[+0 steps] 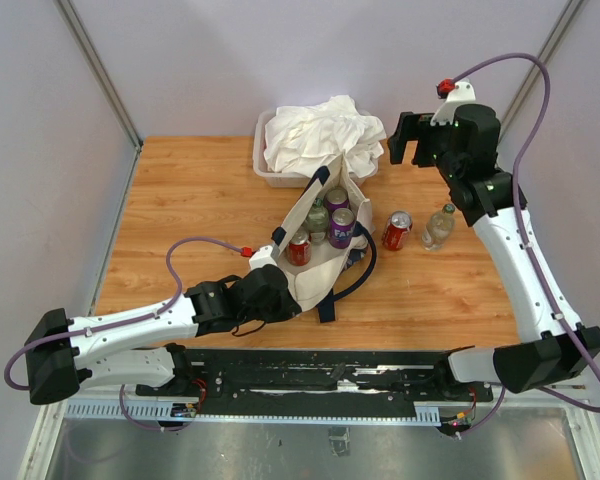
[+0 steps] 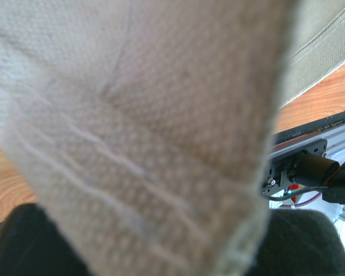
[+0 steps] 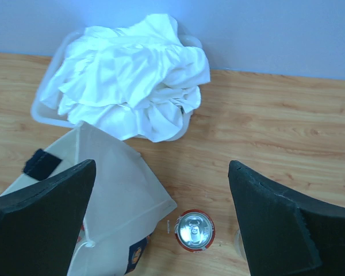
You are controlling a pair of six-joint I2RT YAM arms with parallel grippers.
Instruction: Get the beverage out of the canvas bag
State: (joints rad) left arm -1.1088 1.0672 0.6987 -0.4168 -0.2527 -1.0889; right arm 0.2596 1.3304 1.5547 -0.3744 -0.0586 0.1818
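While left gripper (image 1: 283,293) clenches an edge of the canvas bag (image 1: 307,278), right gripper (image 3: 161,175) hangs released, red soda can (image 3: 194,230) beneath its gap.

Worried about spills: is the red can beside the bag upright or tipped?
Upright. The red can stands beside the canvas bag, its round silver top facing up in the right wrist view.

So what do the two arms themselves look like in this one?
Left arm and right arm alike: white link shells, black joint housings. A lilac cable loops along each, ending at a red plug near the wrist. The right gripper has broad black wedge fingers with a textured face; the left gripper is black too.
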